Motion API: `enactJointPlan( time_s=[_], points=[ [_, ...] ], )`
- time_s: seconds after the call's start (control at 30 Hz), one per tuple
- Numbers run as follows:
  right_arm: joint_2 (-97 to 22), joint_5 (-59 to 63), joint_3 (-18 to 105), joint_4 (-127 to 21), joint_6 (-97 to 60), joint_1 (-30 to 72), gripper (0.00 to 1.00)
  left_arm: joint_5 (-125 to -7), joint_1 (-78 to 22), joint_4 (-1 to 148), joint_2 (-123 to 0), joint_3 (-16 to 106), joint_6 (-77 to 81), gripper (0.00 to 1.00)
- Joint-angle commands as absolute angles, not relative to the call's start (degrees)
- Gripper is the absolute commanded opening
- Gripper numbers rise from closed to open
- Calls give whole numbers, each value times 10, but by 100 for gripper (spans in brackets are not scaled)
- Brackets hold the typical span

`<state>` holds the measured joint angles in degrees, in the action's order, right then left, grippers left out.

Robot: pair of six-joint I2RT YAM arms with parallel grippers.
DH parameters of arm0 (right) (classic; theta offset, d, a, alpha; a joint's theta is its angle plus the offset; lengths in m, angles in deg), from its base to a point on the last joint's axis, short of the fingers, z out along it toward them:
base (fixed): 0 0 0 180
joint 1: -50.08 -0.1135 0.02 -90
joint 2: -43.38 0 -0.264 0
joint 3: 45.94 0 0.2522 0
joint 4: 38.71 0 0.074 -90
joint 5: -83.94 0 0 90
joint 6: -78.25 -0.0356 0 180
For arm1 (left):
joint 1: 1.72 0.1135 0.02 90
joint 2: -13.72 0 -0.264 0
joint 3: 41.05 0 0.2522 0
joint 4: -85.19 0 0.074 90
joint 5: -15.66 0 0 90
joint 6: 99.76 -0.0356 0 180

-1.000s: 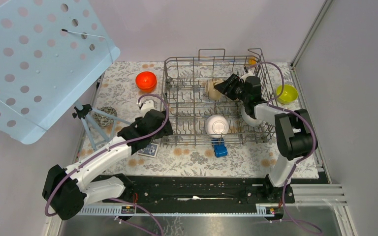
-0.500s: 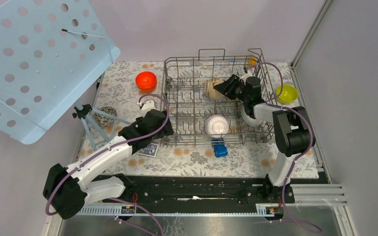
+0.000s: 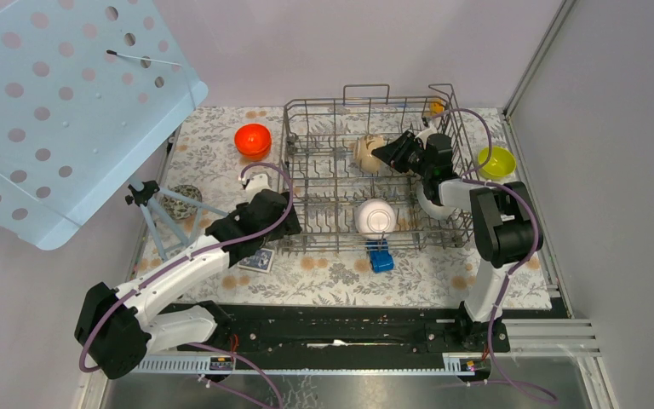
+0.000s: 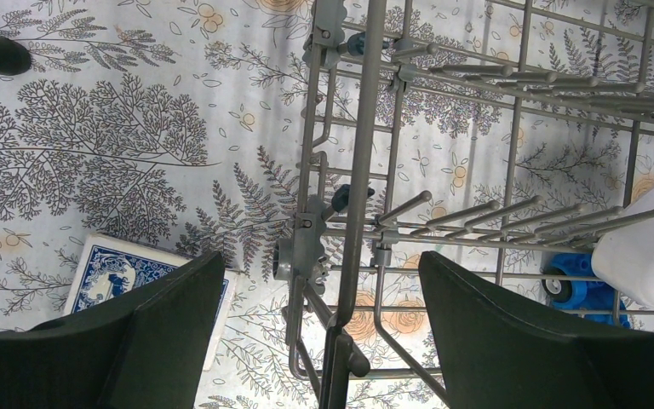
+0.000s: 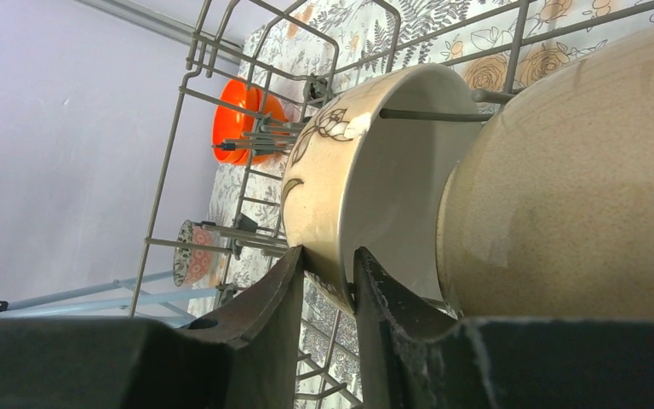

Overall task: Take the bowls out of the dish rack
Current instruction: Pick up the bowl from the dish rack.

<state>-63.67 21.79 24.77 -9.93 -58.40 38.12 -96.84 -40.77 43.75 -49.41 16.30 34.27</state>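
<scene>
The floral beige bowl (image 5: 324,179), stood on edge at the back of the dish rack (image 3: 324,183), is gripped at its rim by the right pincer (image 5: 328,260) and is best lifted straight up, clear of the neighbouring beige bowl (image 5: 579,187).

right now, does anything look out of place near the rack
A blue toy car sits by the rack's near side, and a card box lies off its near-left corner; neither is dishware. The right gripper grips a flowered bowl's rim.
</scene>
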Motion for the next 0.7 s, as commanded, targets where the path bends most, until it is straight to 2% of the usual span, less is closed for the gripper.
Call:
enactJointPlan(
  time_s=[0.0,0.2,0.67],
  points=[
    [-631,312,282,-1,-635,358,15,-966,-406,459,-502,168,344,88],
    [-638,327,295,15,-653,359,0,-969,-406,459,-500,166,346,88],
    [-621,338,314,30,-697,366,0,-979,-407,454,-495,163,350,87]
  ],
)
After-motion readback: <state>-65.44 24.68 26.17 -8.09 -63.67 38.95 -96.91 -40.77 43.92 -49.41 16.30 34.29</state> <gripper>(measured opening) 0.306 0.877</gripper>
